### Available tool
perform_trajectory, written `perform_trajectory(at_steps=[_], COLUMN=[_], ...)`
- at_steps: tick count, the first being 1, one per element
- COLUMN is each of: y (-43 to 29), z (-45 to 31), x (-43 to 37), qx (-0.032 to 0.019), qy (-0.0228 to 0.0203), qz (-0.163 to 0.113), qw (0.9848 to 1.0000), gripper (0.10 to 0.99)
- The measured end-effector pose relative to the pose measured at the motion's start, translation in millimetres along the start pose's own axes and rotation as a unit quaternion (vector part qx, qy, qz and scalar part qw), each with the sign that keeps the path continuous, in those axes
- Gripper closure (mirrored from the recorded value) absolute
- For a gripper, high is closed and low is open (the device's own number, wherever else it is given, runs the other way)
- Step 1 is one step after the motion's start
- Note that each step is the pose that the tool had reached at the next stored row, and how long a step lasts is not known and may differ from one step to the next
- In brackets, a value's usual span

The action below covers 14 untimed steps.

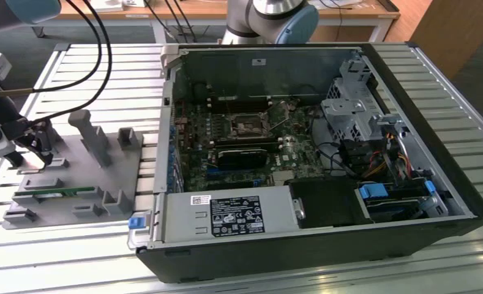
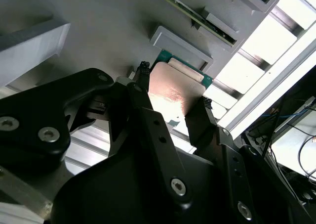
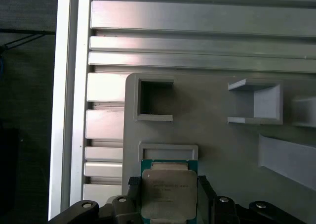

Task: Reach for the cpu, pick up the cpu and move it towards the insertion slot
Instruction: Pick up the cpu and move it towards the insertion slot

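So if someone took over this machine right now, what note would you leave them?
Gripper: shut on the chip, fingers against two opposite edges.
Chip: over its holder on the grey tray; lifted or not, I cannot tell.
Socket: inside the open computer case, away from the gripper.
Done: reach and grip. Left: carrying the chip to the socket.

The cpu is shiny metal, holder matt plastic

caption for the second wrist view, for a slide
Wrist close-up: gripper closed on two opposite edges of the cpu, over the grey fixture plate.
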<state>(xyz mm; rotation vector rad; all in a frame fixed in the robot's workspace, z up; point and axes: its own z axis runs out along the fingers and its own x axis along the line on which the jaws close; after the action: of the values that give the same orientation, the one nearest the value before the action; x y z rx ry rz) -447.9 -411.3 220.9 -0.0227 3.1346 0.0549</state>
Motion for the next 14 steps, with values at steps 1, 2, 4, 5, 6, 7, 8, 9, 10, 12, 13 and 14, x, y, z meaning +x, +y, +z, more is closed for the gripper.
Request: perform_trajectory(at_steps=[1, 2, 4, 5, 6, 7, 8, 9, 10, 12, 13, 14], y=[0.0, 0.0, 0.0, 0.1, 0.1, 0.1, 0.1, 0.1, 0.1, 0.1, 0.1, 0.1], z=[-0.3, -0.8, -1.3, -1.4, -1.7, -1.9, -2.0, -2.3, -2.5, -2.8, -3.0, -3.3], x=[0.0, 0.1, 0.0, 0.0, 0.0, 0.1, 0.0, 0.0, 0.0, 0.0, 0.0, 0.0], qx=[0.0, 0.0001, 0.0, 0.0, 0.0001, 0.0001, 0.0001, 0.0001, 0.0001, 0.0001, 0.0001, 0.0001], qy=[0.0, 0.0001, 0.0001, 0.0, 0.0001, 0.0001, 0.0001, 0.0001, 0.0001, 0.0002, 0.0002, 0.0002], qz=[0.0, 0.0, 0.0, 0.0, 0.0, 0.0, 0.0, 0.0, 0.0, 0.0, 0.0, 0.0], qw=[1.0, 1.0, 1.0, 1.0, 1.0, 1.0, 1.0, 1.0, 1.0, 1.0, 1.0, 1.0], gripper=[0.549, 0.549, 0.549, 0.549, 0.549, 0.549, 0.549, 0.549, 0.549, 0.549, 0.549, 0.549])
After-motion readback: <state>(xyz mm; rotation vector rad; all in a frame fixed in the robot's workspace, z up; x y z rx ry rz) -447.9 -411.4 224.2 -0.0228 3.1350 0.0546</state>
